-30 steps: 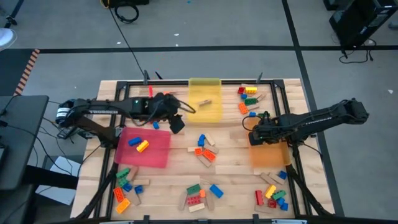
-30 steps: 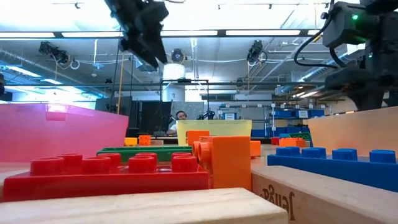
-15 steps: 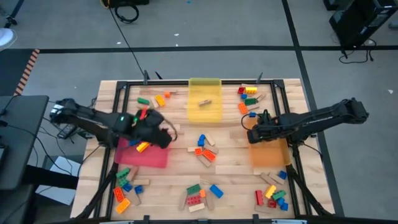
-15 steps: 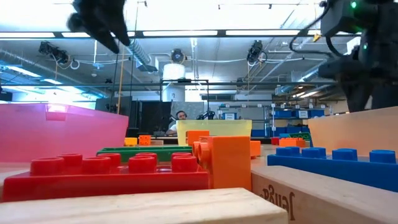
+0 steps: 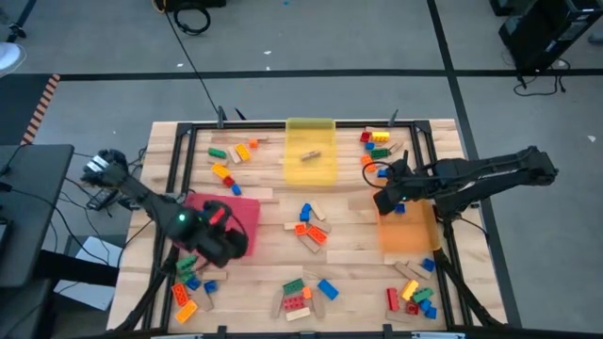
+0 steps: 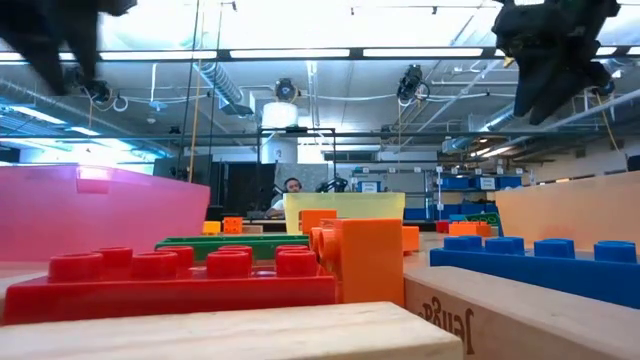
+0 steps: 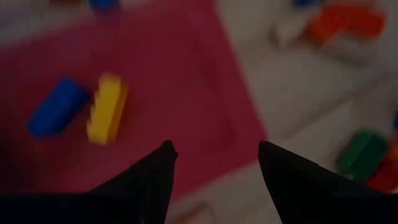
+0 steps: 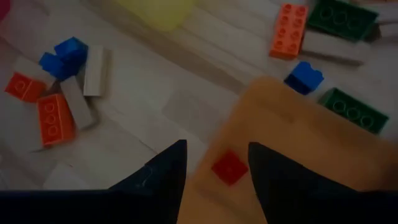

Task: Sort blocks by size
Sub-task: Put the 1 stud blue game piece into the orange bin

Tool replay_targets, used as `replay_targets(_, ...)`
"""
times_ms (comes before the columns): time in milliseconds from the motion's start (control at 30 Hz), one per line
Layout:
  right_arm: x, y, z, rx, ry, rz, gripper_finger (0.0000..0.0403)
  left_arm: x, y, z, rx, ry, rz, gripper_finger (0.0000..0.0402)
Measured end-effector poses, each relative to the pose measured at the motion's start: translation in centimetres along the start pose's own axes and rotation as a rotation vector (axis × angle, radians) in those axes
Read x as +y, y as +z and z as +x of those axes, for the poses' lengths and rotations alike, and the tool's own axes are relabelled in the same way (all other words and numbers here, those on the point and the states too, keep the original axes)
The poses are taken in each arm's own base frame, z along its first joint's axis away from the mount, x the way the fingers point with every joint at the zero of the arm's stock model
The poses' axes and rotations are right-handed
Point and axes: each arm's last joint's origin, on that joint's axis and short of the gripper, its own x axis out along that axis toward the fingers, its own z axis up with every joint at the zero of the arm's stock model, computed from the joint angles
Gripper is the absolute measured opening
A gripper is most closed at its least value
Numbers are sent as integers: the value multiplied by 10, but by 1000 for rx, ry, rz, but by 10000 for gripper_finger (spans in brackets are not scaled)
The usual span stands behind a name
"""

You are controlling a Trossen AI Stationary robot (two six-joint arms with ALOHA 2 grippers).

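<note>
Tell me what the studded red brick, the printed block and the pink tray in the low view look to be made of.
Red brick: seemingly moulded plastic, smooth with a slight sheen, with round studs on top.
Printed block: apparently unfinished wood, matte tan, with dark lettering stamped on its face.
Pink tray: probably thin translucent plastic; light glows through its wall.

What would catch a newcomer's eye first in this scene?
Three flat trays stand out on the wooden table: a red tray at left, a yellow tray at the far middle and an orange tray at right. Bright blocks lie in clusters around them. The left tool hangs open over the red tray.
</note>
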Motion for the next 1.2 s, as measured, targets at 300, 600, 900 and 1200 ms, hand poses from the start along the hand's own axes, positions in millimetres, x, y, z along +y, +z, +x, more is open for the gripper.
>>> replay_targets(300,0,0,0,-2,3,-97,185,-13,-43,25,208,135,103,238)
replay_targets(600,1,0,0,-3,6,-116,184,-16,-52,32,325,176,205,239)
replay_targets(900,1,0,0,-4,8,-116,184,-27,-69,36,368,33,463,239)
replay_targets(1200,4,2,0,-28,37,-103,183,-43,-98,72,417,16,698,239)
